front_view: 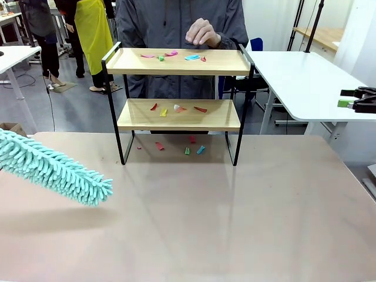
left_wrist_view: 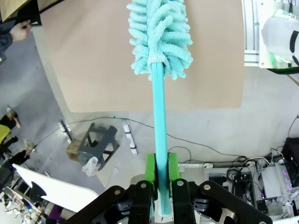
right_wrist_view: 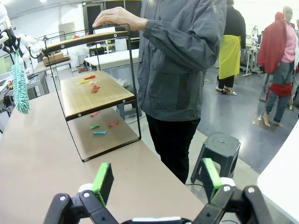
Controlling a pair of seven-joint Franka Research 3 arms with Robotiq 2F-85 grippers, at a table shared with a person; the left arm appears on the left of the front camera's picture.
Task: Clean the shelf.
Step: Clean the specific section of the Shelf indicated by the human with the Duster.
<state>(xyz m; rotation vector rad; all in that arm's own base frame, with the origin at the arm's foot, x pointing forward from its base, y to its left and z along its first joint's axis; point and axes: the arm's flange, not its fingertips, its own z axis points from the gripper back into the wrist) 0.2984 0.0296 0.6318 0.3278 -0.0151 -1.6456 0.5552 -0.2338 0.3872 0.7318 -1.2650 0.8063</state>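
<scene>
Brown table (front_view: 235, 223) nearest. Shelf (front_view: 176, 69) stands near its far edge, centred, just in front of the person, whose hand (front_view: 201, 32) is held above the top board. Teal duster (front_view: 53, 170) hangs over the table's left side, its handle clamped in left gripper (left_wrist_view: 161, 170). Right gripper (right_wrist_view: 156, 179): jaws wide apart, nothing between. Coloured paper scraps (front_view: 176, 108) lie on both boards and on the table beneath.

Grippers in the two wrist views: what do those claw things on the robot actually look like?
The left gripper and the right gripper look alike. Each has two black, jointed metal fingers with round pivot bolts at the joints. Flat, bright green pads cover the inner faces of the tips.
</scene>
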